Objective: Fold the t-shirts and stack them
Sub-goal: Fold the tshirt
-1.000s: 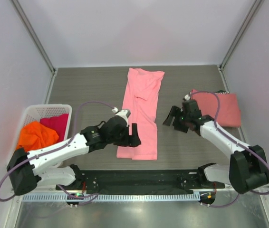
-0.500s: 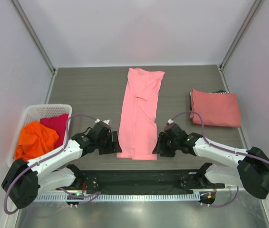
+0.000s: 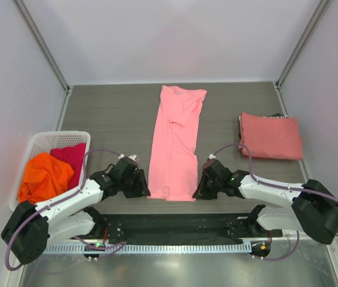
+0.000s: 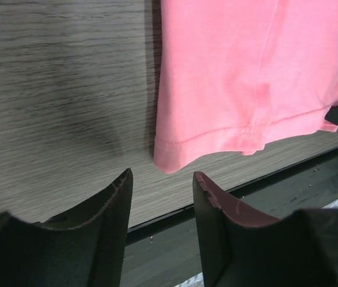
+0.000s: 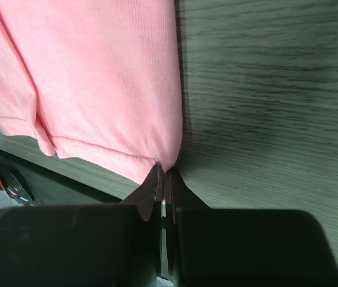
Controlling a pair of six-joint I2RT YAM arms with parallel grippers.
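Light pink shirt, folded lengthwise into a long narrow strip, laid flat at centre, hem at the near end. Salmon-red shirt, folded into a neat rectangle, well apart at right. Orange shirt and magenta shirt, crumpled, touching, inside the basket at left.

A white lattice basket sits at the left edge of the grey wood-grain table.

The left pincer gapes at the light pink t-shirt
Its two dark fingers stand apart over the grey desk; the shirt's hemmed corner lies flat just beyond their gap.
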